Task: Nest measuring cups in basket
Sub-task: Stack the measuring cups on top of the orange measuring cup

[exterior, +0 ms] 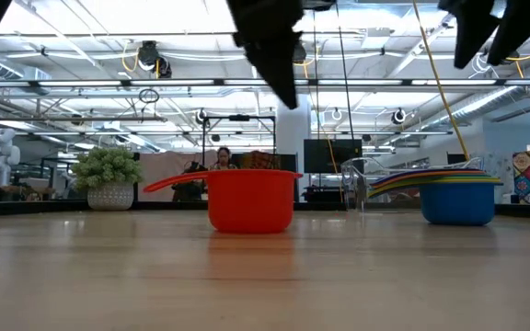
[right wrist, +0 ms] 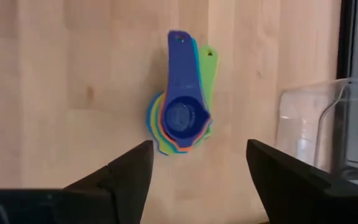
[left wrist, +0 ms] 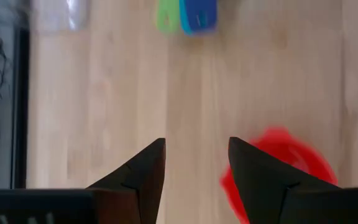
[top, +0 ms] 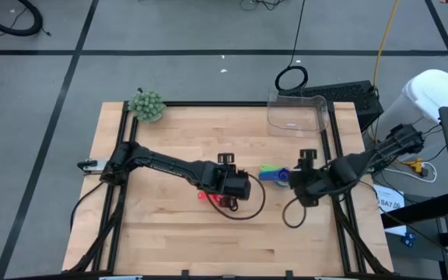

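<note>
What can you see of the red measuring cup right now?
The red measuring cup is a small, plastic-looking scoop with a round bowl and a flat handle sticking out level from its rim. It stands upright, mouth up, on the wooden table near the middle, on its own and apart from the stack of nested cups. The left gripper hovers just above it, fingers open and empty; nothing but the table touches the cup. From overhead the arm hides most of it.

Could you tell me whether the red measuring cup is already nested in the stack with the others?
No. The red measuring cup stands upright alone on the table, apart from the nested stack.
</note>
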Motion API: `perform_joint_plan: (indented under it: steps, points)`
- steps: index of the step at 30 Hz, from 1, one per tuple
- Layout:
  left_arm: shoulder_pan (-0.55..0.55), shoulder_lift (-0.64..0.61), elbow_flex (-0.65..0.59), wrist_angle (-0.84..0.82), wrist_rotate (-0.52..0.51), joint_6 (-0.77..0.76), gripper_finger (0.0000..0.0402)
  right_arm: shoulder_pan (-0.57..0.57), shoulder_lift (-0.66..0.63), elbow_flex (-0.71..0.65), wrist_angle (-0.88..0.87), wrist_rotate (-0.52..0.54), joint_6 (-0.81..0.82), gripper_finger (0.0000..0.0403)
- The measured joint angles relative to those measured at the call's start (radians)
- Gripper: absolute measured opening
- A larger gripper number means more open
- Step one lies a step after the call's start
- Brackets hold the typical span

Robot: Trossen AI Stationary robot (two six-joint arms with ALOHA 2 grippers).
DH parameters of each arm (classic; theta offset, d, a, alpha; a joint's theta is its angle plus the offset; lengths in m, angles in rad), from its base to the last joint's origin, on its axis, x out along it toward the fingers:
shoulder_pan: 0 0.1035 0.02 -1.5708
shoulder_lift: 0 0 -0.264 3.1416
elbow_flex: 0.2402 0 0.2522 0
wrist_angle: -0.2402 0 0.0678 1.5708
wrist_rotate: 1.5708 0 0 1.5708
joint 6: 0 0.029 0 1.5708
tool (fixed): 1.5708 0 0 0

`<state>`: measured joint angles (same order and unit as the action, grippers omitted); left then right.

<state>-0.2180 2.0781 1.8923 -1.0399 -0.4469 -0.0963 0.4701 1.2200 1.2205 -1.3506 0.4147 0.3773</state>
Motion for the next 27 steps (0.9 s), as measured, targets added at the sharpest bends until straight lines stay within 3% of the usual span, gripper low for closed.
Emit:
perform_joint_plan:
  steps: [5,12,15,21,27]
  points:
    - [0.033,0.000,0.000,0.132,0.004,0.094,0.0179,-0.068,0.067,0.000,0.029,0.003,-0.083,0.0273]
    - [0.108,0.000,0.000,0.206,0.128,0.167,0.0179,-0.136,0.145,0.000,0.162,-0.088,-0.181,0.0308]
    - [0.143,-0.001,0.000,0.131,0.063,0.151,0.0179,-0.152,0.183,-0.001,0.212,-0.122,-0.199,0.0316]
    - [0.198,-0.094,-0.002,-0.168,-0.081,0.038,0.0179,-0.186,0.242,-0.054,0.274,-0.158,-0.241,0.0322]
    - [0.179,-0.283,-0.059,-0.145,-0.125,0.016,0.0179,-0.246,0.229,-0.168,0.364,-0.164,-0.248,0.0322]
